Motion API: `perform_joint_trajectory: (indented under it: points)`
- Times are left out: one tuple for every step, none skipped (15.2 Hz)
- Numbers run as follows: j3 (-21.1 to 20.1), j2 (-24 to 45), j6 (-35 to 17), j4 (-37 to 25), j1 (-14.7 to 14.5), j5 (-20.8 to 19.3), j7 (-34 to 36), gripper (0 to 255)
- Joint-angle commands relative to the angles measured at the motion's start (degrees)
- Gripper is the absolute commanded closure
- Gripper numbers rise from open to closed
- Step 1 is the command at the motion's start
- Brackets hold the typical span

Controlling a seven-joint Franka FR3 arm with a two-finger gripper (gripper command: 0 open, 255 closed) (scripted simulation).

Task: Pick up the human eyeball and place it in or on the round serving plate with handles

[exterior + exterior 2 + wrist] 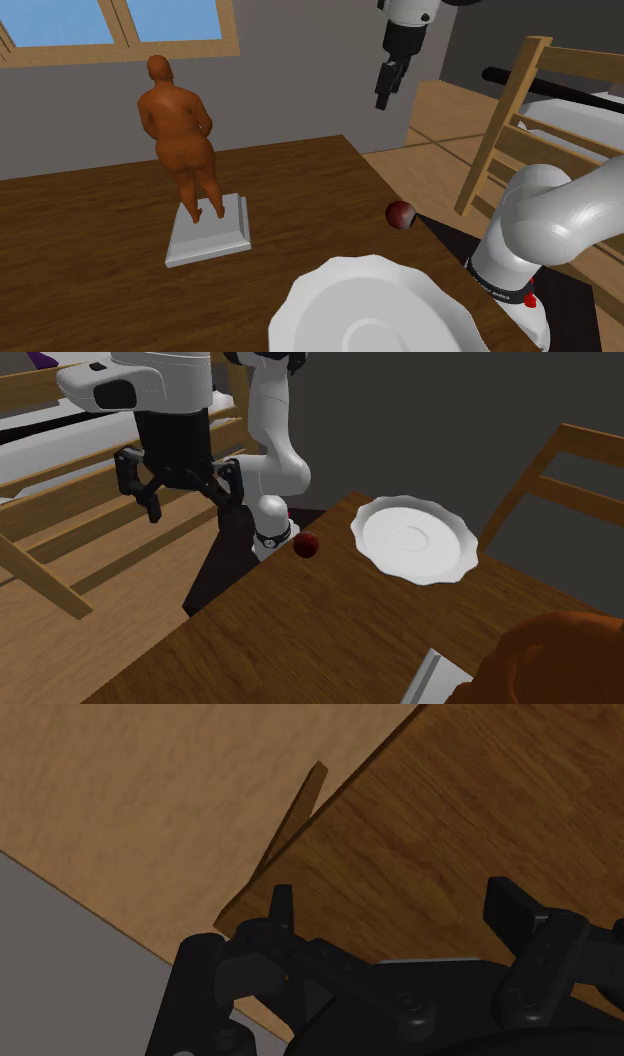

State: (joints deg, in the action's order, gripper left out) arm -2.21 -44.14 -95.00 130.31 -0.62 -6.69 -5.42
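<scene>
**Mia:** Zero steps look done so far. The eyeball point(401, 214) sits on the tabletop point(100, 250), close to its edge. Nothing holds it.

**Ben:** Where is it from the plate?

**Mia:** In the shoulder view it is at about 1 o'clock from the white plate point(370, 300). It is near the plate but not touching it. In the second exterior view the eyeball point(306, 545) is at 9 o'clock from the plate point(415, 539).

**Ben:** And the jaws?

**Mia:** They are spread wide apart, with nothing between them. They hang high in the air. In the shoulder view they are at 12 o'clock from the eyeball, well apart from it.

**Ben:** So what is left?

**Mia:** All of it, I think. The jaws must go down, pinch the ball, lift it, carry it over and let go on the plate.

**Ben:** What does the eyeball look like?

**Mia:** It is a small round ball, dark red, with a pale patch on one side. I think it can roll, and the edge is close. The plate is bare, with a wavy rim.

**Ben:** And the brown statue point(180, 130)?

**Mia:** It is at 10 o'clock from the plate, well apart.
</scene>
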Motion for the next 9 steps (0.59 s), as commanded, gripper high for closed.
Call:
perform_joint_trajectory:
  points:
    - [0.0, 0.0, 0.0, 0.0, 0.0, 0.0, 0.0, 0]
    - [-0.75, -1.02, -0.13, 1.59, -0.49, 0.48, 0.53, 0]
    - [-1.52, -2.02, -0.25, 3.14, -1.01, 0.99, 1.06, 0]
    - [-2.29, -3.0, -0.35, 4.65, -1.55, 1.53, 1.6, 0]
    - [-3.08, -3.96, -0.44, 6.13, -2.12, 2.11, 2.15, 0]
    - [-3.89, -4.9, -0.51, 7.57, -2.71, 2.73, 2.7, 0]
    - [-4.71, -5.83, -0.58, 8.97, -3.34, 3.39, 3.26, 0]
    - [-5.55, -6.72, -0.63, 10.33, -3.99, 4.09, 3.83, 0]
    - [-6.42, -7.6, -0.67, 11.66, -4.67, 4.82, 4.41, 0]
